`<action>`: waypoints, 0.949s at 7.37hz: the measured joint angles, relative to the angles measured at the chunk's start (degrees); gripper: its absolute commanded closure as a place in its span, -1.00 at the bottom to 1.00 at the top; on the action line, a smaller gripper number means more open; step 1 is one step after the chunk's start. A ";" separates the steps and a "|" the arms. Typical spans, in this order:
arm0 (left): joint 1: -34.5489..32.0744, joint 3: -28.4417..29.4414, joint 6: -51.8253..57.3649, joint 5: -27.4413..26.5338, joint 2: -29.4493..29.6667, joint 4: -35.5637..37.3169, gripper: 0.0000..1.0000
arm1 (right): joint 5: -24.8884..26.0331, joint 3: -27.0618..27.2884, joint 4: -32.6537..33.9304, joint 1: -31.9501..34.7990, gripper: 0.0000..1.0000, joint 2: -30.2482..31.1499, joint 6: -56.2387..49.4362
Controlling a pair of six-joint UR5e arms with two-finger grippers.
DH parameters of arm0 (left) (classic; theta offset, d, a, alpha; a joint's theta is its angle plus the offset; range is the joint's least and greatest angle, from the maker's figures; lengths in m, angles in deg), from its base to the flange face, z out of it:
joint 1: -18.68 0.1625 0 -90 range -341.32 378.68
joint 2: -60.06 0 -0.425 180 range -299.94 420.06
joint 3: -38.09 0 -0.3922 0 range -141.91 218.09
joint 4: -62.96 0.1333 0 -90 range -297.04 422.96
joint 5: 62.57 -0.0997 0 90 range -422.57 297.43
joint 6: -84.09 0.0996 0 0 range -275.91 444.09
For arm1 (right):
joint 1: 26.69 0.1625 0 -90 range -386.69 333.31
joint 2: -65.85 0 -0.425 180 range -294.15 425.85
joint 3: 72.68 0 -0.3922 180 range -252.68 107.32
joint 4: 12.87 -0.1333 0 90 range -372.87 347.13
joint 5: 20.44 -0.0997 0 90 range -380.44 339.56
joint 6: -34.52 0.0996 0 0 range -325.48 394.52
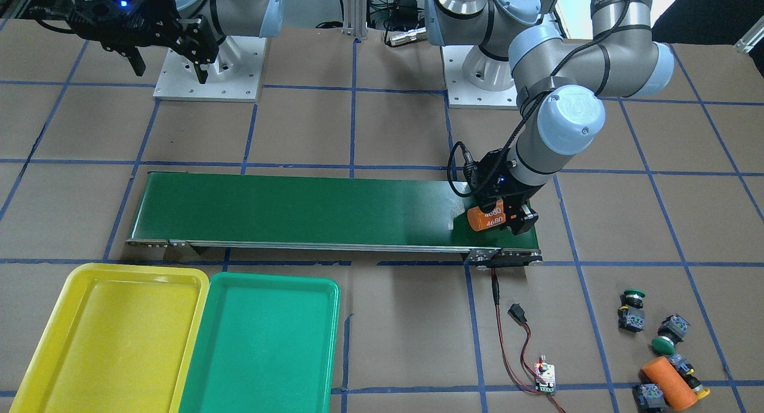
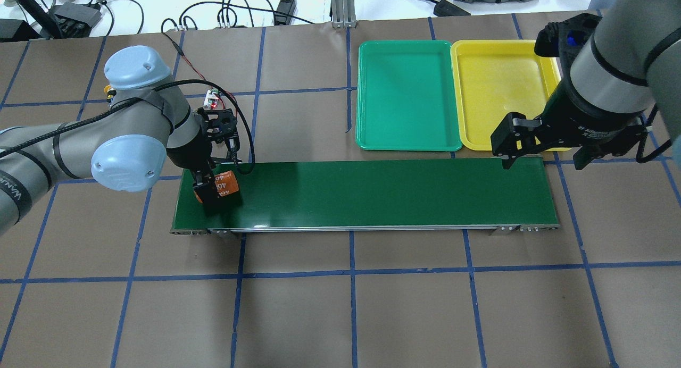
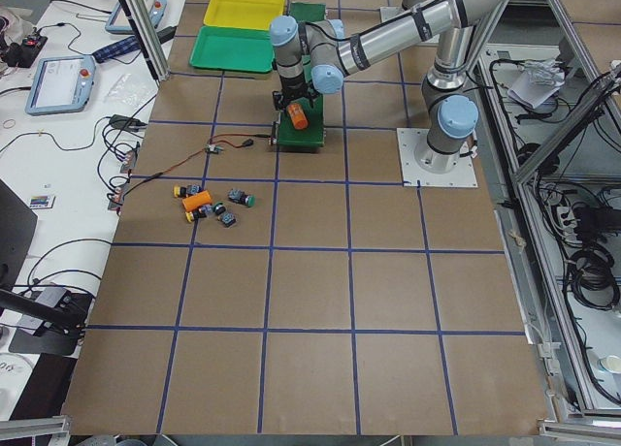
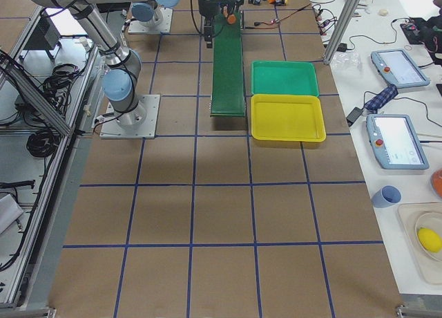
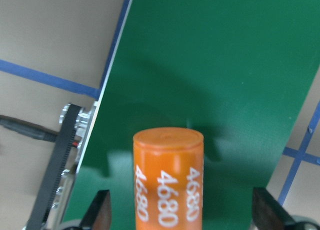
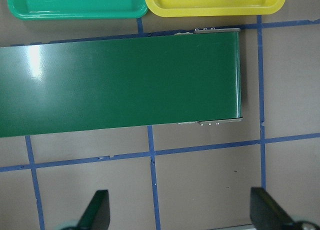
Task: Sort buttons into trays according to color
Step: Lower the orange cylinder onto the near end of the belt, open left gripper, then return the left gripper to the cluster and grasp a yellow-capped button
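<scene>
An orange cylinder marked "4680" (image 1: pixel 486 218) lies between the left gripper's open fingers on the end of the dark-green conveyor belt (image 1: pixel 310 210) that lies farthest from the trays. From the left wrist camera the cylinder's long axis is seen running out between the fingers. The right gripper (image 2: pixel 542 144) is seen empty, its fingers spread wide, above the belt's opposite end, just beside the yellow tray (image 2: pixel 500 86) and the green tray (image 2: pixel 407 94), both without contents. The buttons (image 1: pixel 653 341) are clustered on the paper-covered table (image 1: pixel 406 329) beyond the left arm's end of the belt, beside a second orange cylinder (image 1: pixel 668 382). The left arm is judged much the nearer to them, the right well apart.
</scene>
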 measured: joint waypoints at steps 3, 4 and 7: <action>2.66 15.81 -0.49 -0.23 4.22 -10.26 -1.00 | 0.15 0.11 -0.07 0.04 -1.00 0.71 -0.02; 4.31 21.59 -2.78 -0.06 8.20 -11.24 -1.00 | 0.08 0.30 -0.09 0.09 -1.00 1.11 0.02; 9.94 36.89 -15.87 -0.02 21.78 -11.43 -1.00 | 0.04 0.62 -0.01 0.09 -1.00 1.41 -0.08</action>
